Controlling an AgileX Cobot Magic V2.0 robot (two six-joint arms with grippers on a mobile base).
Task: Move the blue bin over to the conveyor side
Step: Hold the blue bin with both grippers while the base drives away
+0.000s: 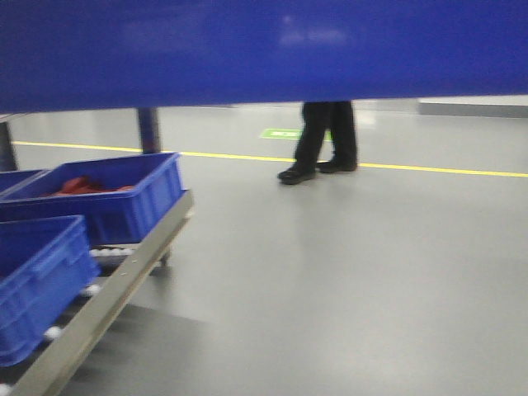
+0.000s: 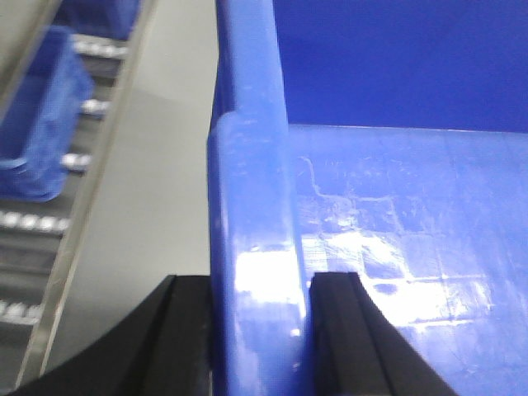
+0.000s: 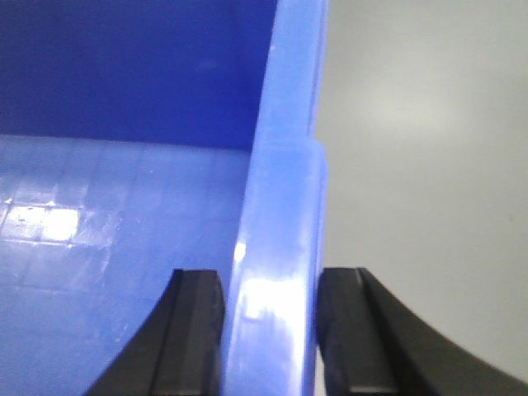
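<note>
The blue bin (image 1: 264, 49) is held up off the floor, and its glossy wall fills the whole top of the front view. In the left wrist view, my left gripper (image 2: 260, 285) is shut on the bin's left rim (image 2: 252, 206), one black finger outside and one inside the wall. In the right wrist view, my right gripper (image 3: 271, 276) is shut the same way on the right rim (image 3: 280, 214). The bin's scuffed inner floor (image 2: 396, 214) holds nothing that I can see. The conveyor is in view at lower left of the front view.
A stainless-steel rack with white rollers (image 1: 124, 272) stands at lower left, bearing a blue bin with red items (image 1: 107, 194) and a nearer blue bin (image 1: 37, 280). A person's dark legs (image 1: 326, 140) stand on the grey floor by a yellow line (image 1: 429, 171).
</note>
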